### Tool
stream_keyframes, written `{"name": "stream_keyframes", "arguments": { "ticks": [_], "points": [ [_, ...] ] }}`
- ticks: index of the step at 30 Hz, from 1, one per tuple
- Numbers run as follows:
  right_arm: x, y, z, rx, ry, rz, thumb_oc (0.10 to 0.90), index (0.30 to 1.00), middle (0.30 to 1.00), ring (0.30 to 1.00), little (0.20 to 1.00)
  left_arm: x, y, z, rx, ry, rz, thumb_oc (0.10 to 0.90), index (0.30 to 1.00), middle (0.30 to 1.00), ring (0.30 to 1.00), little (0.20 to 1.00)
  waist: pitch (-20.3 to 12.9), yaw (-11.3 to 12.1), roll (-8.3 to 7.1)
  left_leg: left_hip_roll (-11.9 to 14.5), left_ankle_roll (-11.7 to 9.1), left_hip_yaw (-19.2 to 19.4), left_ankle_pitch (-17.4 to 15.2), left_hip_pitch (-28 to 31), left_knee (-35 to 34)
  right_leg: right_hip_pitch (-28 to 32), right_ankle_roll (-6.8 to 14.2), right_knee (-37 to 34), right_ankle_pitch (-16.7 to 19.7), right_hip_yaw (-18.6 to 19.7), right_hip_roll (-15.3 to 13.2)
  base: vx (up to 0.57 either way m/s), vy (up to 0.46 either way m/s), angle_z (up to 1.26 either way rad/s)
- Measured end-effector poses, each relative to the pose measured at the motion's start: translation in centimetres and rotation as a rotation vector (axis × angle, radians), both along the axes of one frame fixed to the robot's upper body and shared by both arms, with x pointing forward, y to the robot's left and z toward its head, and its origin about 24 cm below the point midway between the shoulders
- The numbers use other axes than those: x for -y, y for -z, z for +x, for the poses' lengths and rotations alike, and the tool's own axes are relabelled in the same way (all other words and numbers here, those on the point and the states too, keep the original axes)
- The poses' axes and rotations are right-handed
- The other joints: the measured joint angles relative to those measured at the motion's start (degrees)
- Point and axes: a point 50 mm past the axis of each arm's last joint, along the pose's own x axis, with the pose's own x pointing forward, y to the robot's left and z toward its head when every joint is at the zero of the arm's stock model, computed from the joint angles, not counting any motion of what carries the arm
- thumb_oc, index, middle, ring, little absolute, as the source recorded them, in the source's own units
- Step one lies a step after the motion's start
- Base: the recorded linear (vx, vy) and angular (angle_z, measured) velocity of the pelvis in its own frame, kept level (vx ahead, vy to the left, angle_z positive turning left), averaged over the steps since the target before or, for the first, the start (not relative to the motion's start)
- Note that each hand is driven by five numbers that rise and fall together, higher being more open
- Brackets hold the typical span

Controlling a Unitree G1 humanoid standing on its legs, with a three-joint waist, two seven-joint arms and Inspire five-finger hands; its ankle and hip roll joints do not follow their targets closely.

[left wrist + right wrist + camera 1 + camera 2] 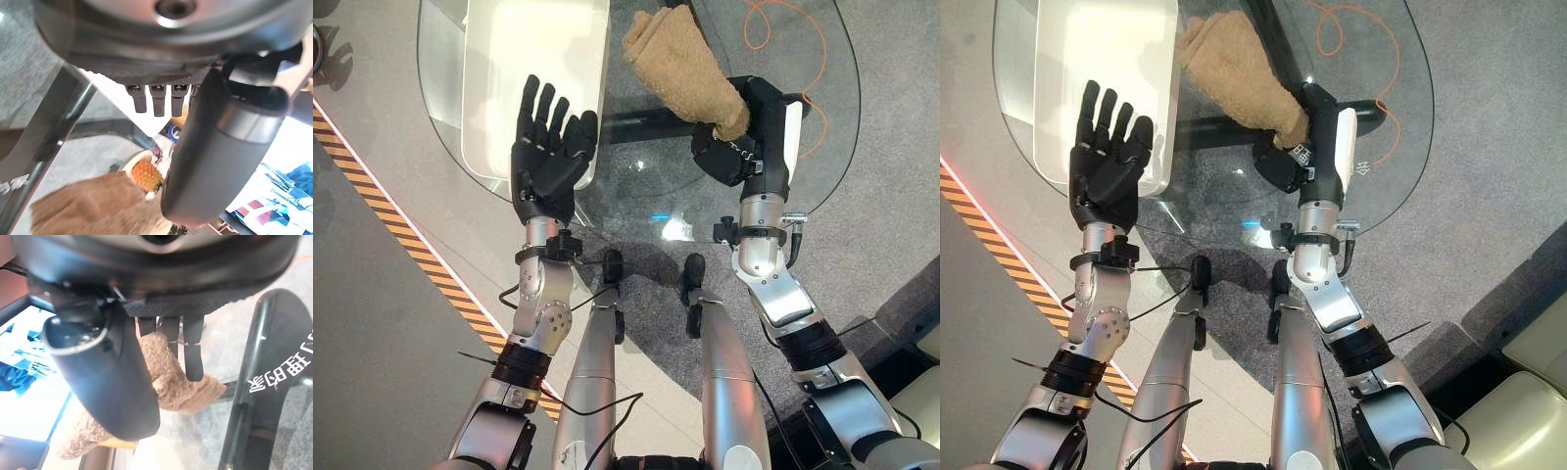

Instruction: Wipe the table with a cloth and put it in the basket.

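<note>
Over glass table (636,186) – right robot hand (734,147) grips tan cloth (680,59); left robot hand (548,147) splayed, empty.

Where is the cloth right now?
The tan cloth is over the glass table, right of the white basket, its near end pinched in the right hand.

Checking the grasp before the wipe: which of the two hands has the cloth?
The right hand, its fingers curled round the tan cloth over the glass table. The left hand is open, holding nothing.
</note>
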Motion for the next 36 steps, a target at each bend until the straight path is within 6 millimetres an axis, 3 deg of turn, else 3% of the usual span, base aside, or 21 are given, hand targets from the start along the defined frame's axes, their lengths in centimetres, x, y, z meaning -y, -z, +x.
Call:
{"name": "stream_keyframes", "arguments": {
  "ticks": [18, 36],
  "points": [
    [-1.3, -0.3, -0.4, 0.0, -0.106, -0.044, 0.1, 0.3, 0.3, 0.3, 0.2, 2.4, -2.0, 0.2, 0.053, 0.195, -0.11, 0.8, 0.9, 0.9, 0.9, 0.9, 0.04, -0.71, -0.32, 0.02, 0.0, 0.01, -0.01, -0.04, -0.1, -0.05, 0.04, -0.11, -0.03, 0.03, 0.03, 0.0, 0.0, 0.0],
    [-2.0, 0.0, -0.4, -0.014, -0.144, -0.07, 0.1, 0.3, 0.3, 0.3, 0.2, 2.9, -2.3, 0.4, 0.038, 0.276, -0.161, 0.8, 0.9, 0.9, 0.9, 0.9, 0.04, -1.5, -0.62, 0.37, -0.05, 0.55, -0.03, 0.22, -0.14, -0.11, -0.04, -0.06, 0.02, 0.43, 0.31, 0.0, 0.0, 0.0]
  ]
}}
